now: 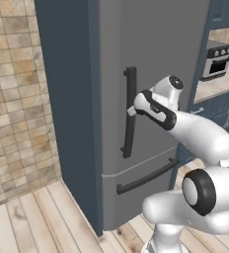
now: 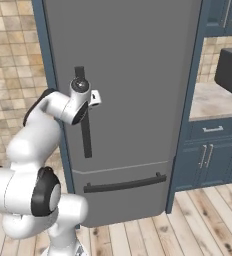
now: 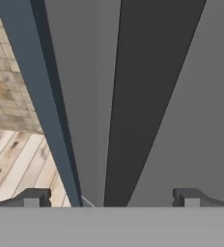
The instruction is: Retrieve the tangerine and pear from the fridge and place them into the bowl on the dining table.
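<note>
Grey and closed, the fridge [image 1: 151,64] stands with its door shut and its dark blue side panel [image 1: 67,99] toward the tiled wall [image 1: 13,99]. On the door there is 1 dark vertical handle [image 1: 130,111], and lower, on the drawer front, 1 dark horizontal handle [image 2: 124,183]. The fruit and the bowl I cannot see, because the door hides the inside.

The gripper [image 3: 111,198] is at the vertical handle, around the middle of the bar's height. In the hand view its 2 fingertips [image 3: 34,197] are wide apart, and the dark bar runs up between them, closer to the middle than to either tip. Nothing is clamped; the tips do not touch the bar as far as I can tell.

To the right of the fridge are dark blue cabinets [image 2: 213,155] and a beige counter [image 2: 215,100]. The floor [image 1: 37,217] is light wood planks.
</note>
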